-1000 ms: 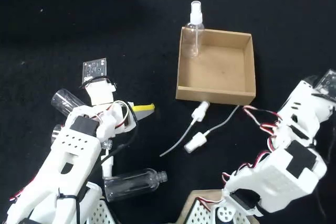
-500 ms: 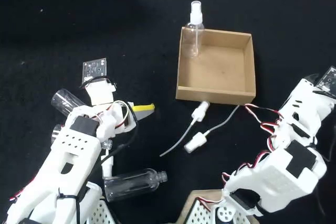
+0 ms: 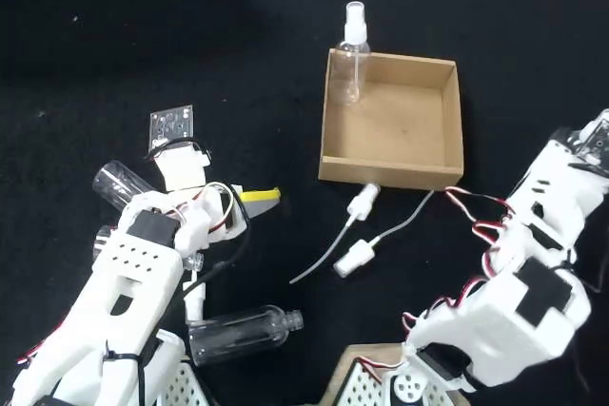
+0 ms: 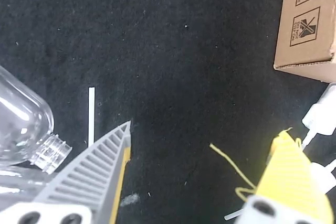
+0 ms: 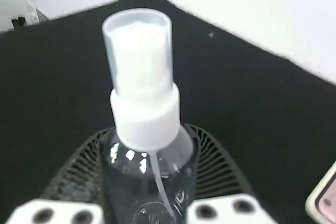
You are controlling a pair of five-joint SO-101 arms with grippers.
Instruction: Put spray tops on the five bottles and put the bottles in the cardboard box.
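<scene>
Right wrist view: bottle (image 5: 146, 169) sits clamped within the right end effector (image 5: 147, 136).

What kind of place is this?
Probably a robotics lab bench: two white robot arms stand at a black-covered table, with loose spray tops and a cardboard box, and the right gripper holds a spray bottle.

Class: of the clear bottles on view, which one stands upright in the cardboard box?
The spray-topped bottle in the cardboard box's back left corner. Another, the topless bottle, lies on its side outside it.
</scene>
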